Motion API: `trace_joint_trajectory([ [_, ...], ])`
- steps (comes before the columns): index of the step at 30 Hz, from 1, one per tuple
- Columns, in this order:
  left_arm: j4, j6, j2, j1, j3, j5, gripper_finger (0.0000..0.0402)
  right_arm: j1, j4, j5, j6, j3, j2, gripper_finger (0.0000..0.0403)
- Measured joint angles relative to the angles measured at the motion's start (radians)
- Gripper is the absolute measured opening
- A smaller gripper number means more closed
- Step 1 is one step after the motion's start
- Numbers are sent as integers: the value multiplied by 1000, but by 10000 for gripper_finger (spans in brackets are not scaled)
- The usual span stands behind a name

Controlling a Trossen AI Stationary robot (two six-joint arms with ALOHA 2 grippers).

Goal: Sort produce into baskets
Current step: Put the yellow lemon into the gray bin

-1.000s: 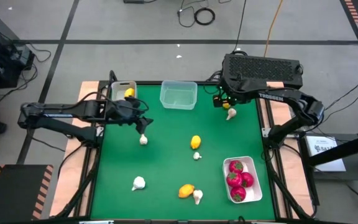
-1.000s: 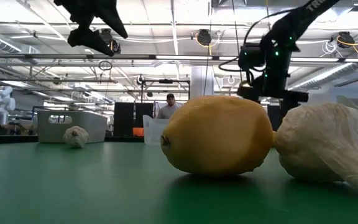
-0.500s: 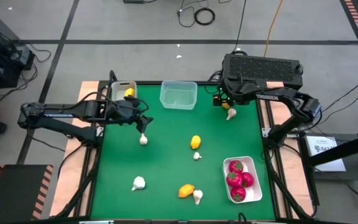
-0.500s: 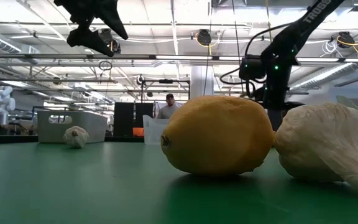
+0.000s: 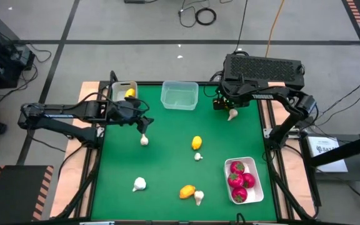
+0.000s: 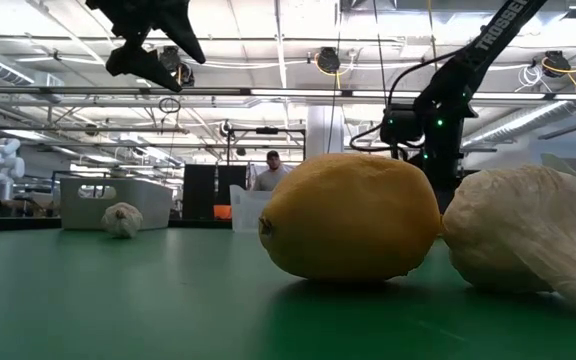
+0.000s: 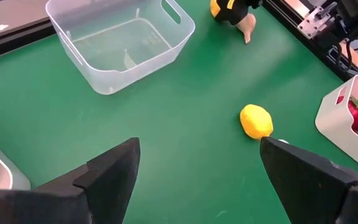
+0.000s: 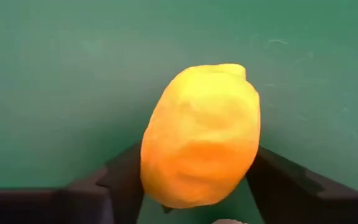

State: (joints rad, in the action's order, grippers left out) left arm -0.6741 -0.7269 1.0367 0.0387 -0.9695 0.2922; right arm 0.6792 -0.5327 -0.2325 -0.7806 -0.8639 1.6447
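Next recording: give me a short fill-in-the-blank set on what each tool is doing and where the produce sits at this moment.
1. The right tool is closing on a yellow-orange ____.
2. The white rounded-corner tray holds only ____ round fruits with green tops.
3. The clear squarish plastic tub contains ____ produce.
4. The left tool hangs above the green table with its jaws ____.

Missing words: lemon; red; no; open
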Motion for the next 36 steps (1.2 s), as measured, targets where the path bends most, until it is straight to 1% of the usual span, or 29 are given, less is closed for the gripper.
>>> trace_joint_trajectory([
  [5, -1, 0, 0, 0, 0, -1, 338, -4, 2, 8, 18, 0, 0, 177],
  [8, -1, 0, 0, 0, 0, -1, 338, -15, 2, 29, 35, 0, -14, 159],
  [10, -1, 1, 0, 0, 0, -1, 338, -27, -2, 38, 38, -1, -35, 156],
  [14, -1, 8, -15, 0, 0, -2, 338, -50, -23, 99, 56, -21, -114, 163],
  [17, 15, 51, -29, 0, 0, -8, 338, -80, -19, 196, 74, -34, -194, 165],
  [19, 35, 92, -36, 0, 0, -25, 338, -110, 15, 289, 94, -46, -245, 166],
  [23, 167, 171, -26, -3, 1, -91, 338, -198, 97, 480, 110, -48, -324, 166],
  [26, 309, 246, 3, -11, 1, -148, 338, -280, 165, 607, 133, -48, -347, 166],
  [28, 407, 317, 33, -21, 1, -182, 338, -340, 229, 670, 142, -48, -348, 166],
  [31, 539, 472, 92, -46, 1, -246, 338, -430, 316, 711, 132, -48, -335, 166],
  [36, 712, 739, 197, -103, 1, -337, 338, -552, 433, 712, 76, -48, -325, 167],
])
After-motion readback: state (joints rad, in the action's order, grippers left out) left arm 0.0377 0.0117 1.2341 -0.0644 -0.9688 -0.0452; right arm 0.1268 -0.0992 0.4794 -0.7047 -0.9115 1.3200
